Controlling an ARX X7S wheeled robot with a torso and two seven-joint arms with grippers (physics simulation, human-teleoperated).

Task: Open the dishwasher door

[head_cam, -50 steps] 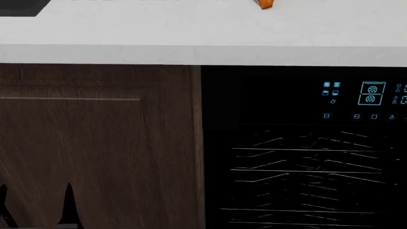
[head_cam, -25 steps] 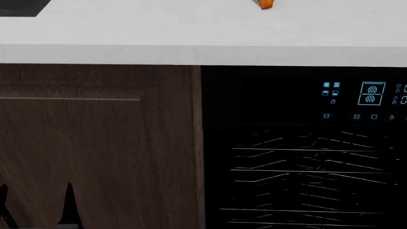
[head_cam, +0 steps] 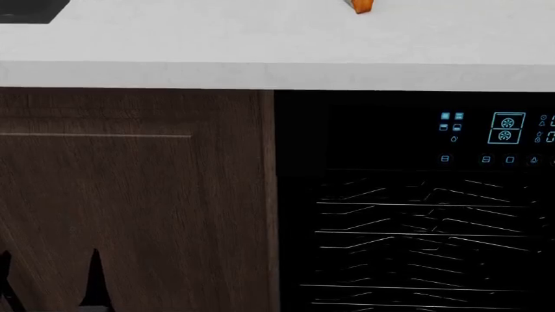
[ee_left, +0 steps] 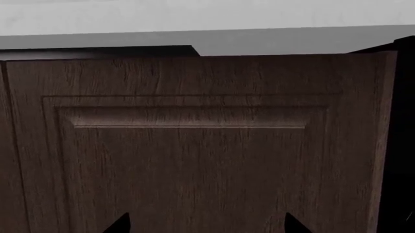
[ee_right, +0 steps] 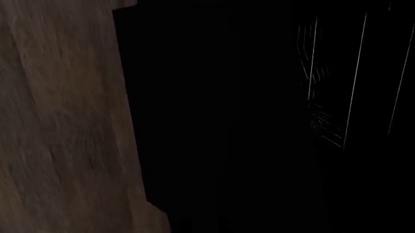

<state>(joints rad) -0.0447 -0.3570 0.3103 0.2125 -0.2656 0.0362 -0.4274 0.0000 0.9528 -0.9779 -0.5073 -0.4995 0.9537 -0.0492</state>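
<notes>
Two dark fingertips (head_cam: 93,279) of the left gripper (head_cam: 48,286) are seen at the lower left of the head view, standing apart from each other with nothing between them, in front of the brown wood-grain cabinet door (head_cam: 130,195). The same pair of tips is glimpsed at the edge of the left wrist view, spread wide before the cabinet door's raised panel (ee_left: 188,160), and no contact with the wood can be made out.

The dishwasher door (head_cam: 416,195) is found at the right half of the head view, just beside the cabinet door and directly under the white worktop (head_cam: 260,45). Its front is glossy black; blue-lit control icons (head_cam: 507,127) are shown near its upper right, and thin pale lines of racks (head_cam: 416,240) are seen across its lower part. Whether the door is shut or ajar cannot be told with certainty from these views, and the handle cannot be picked out.

An orange object (head_cam: 362,5) is cut off by the upper edge of the head view on the worktop, and a dark corner (head_cam: 30,10) is seen at the upper left.

The right gripper is not shown in any view; the state of its fingers cannot be told. In the right wrist view only blurred wood grain (ee_right: 58,121) and a black surface (ee_right: 259,121) with faint bright lines are seen.
</notes>
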